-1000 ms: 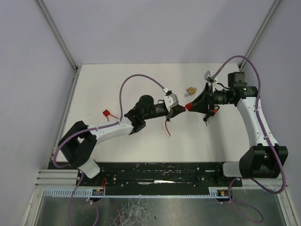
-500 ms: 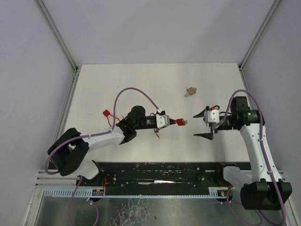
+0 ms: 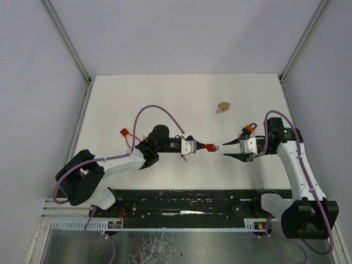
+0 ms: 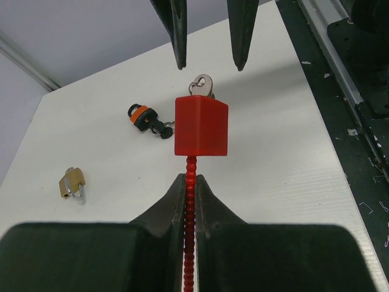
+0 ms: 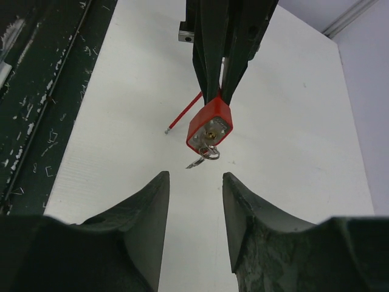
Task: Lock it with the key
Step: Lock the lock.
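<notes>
My left gripper (image 4: 189, 177) is shut on the beaded red cable of a red lock (image 4: 202, 126), holding the lock body out above the table. A silver key (image 4: 200, 85) on a ring sticks out of the lock's far face. In the top view the lock (image 3: 210, 147) hangs between the two arms. My right gripper (image 3: 224, 149) faces it from the right, open, a short gap from the key. In the right wrist view the lock (image 5: 209, 125) and key (image 5: 203, 157) sit just beyond the gripper (image 5: 194, 182), with nothing between its fingers.
A small brass padlock (image 3: 223, 106) lies farther back on the white table. An orange-and-black padlock (image 3: 249, 128) lies beside my right wrist. A red tag (image 3: 125, 132) lies at the left. The loose end of the red cable (image 5: 182, 115) trails under my left gripper.
Both arms drew back toward the near edge; the left carried the red lock along. My right gripper came off the lock, opened wide, then narrowed and moved back toward the key.
</notes>
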